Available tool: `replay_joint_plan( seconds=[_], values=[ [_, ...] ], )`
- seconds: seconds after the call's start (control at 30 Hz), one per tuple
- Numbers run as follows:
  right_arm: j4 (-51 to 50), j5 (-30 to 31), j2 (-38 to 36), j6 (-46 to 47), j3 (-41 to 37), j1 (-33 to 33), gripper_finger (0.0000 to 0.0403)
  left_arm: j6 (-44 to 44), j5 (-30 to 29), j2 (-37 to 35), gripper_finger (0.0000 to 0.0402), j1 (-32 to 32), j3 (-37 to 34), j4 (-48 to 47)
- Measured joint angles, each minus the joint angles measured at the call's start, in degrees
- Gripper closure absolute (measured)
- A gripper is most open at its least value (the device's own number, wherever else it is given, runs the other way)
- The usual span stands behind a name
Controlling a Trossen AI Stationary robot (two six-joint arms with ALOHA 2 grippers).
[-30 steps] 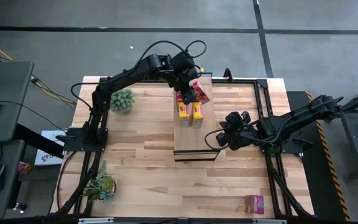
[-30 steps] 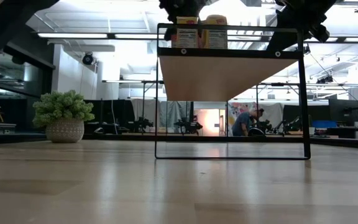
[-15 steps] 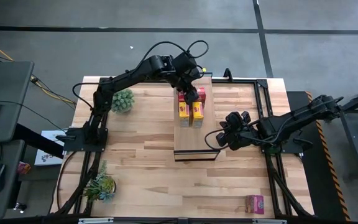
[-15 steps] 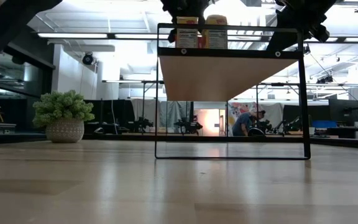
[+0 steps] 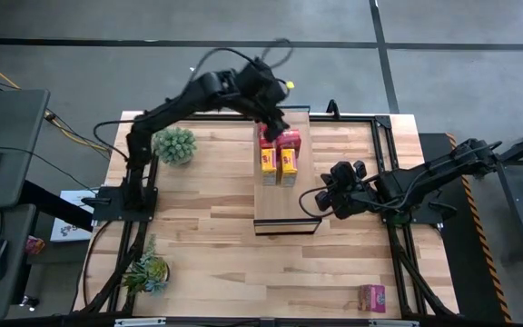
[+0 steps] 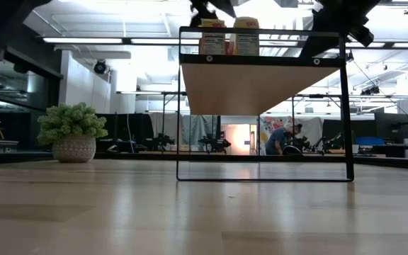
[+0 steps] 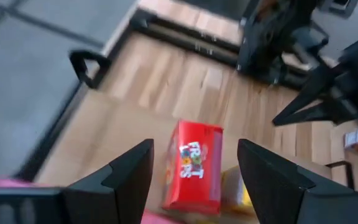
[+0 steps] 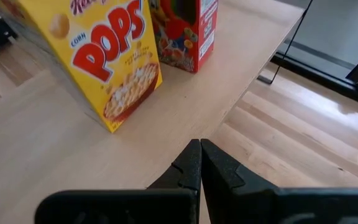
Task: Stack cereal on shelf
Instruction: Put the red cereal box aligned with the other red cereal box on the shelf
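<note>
Since a second ago the left gripper [image 7: 194, 165] is releasing a red cereal box [image 5: 289, 140] and rising above it, fingers spread wide; on the shelf [image 5: 284, 204] two yellow boxes [image 5: 278, 165] and two red are standing; one purple box [image 5: 372, 297] is lying near the table [image 5: 216, 245] edge; the right gripper [image 8: 201, 163] is waiting beside the shelf, pinched closed.

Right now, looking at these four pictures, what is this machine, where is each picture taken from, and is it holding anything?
Two dark robot arms work at a wooden table. One camera looks straight down, one sits at table height, and one rides on each wrist. The left gripper hangs open above the red cardboard cereal box and holds nothing. That box stands on the long light-wood shelf behind the yellow cereal boxes. The right gripper waits shut beside the shelf. A magenta-purple box and two green potted plants stand on the table.
</note>
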Motion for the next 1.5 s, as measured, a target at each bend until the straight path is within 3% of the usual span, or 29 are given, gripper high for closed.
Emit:
replay_joint_plan(
  seconds=[0.23, 0.37, 0.47, 0.57, 0.83, 0.93, 1.03, 1.27, 1.5],
  values=[
    [7.3, -1.9, 0.0, -9.2, 0.0, -5.0, 0.0402, 4.8, -2.2, -8.6, 0.0188, 1.8, 0.1, -0.4],
    [13.9, -7.5, 0.0, -19.8, 0.0, -9.2, 0.0402, 7.3, -6.7, -14.2, 0.0237, 1.7, -3.8, -0.5],
    [15.8, -14.1, 0.0, -26.0, 0.0, -11.9, 0.0402, 7.9, -7.8, -19.2, 0.0311, 0.4, -13.1, 3.5],
    [15.3, -18.5, 0.0, -29.9, 0.0, -13.7, 0.0402, 8.2, -9.6, -25.9, 0.0384, -0.6, -27.3, 11.9],
    [13.1, -21.4, 0.0, -38.7, 0.0, -16.6, 0.0403, 5.3, -6.3, -48.4, 0.0399, -2.4, -70.5, 50.6],
    [16.3, -21.5, 0.0, -41.8, 0.0, -18.6, 0.0403, 3.1, -4.0, -54.8, 0.0399, -3.6, -83.6, 65.0],
    [19.1, -25.4, 0.5, -43.8, 0.0, -21.6, 0.0403, 0.6, -3.7, -59.1, 0.0401, -5.0, -94.3, 77.4],
    [20.6, -30.5, 1.7, -45.8, -0.1, -25.3, 0.0403, -3.0, -3.6, -62.5, 0.0401, -7.2, -107.7, 94.6],
    [24.6, -32.1, 5.2, -48.4, -0.1, -27.9, 0.0403, -3.3, -3.6, -62.0, 0.0401, -7.5, -109.3, 95.5]
  ],
)
